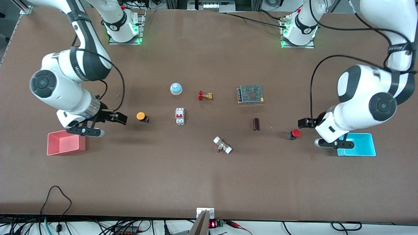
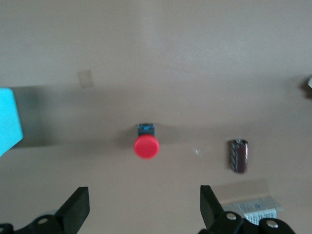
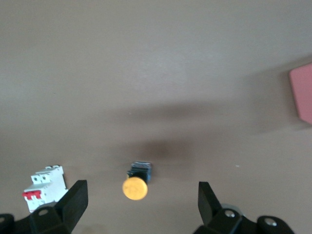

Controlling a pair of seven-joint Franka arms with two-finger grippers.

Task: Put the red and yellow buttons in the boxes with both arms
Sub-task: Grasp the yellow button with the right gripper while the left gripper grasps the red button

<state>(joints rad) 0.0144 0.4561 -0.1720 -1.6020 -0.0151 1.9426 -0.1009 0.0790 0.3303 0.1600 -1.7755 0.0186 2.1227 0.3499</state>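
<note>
Two buttons lie untouched: the yellow button (image 1: 141, 116) near the pink bin (image 1: 65, 143), the red button (image 1: 295, 133) near the cyan bin (image 1: 358, 145). We centre the wide-open, empty right gripper (image 1: 112, 121) and left gripper (image 1: 305, 123) before descending.

Red button (image 1: 295, 133), orange-yellow button (image 1: 141, 116) (black bodies), pink-red box (image 1: 66, 143), cyan box (image 1: 361, 145), seemingly maroon cylinder (image 1: 256, 124).

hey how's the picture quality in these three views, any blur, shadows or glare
Front view: sharp, evenly lit, faint sheen on the table. Left wrist view: soft, red button blurred, dark shadow band beside the blue box. Right wrist view: softer still, yellow button fuzzy, shadow patch above it.
</note>
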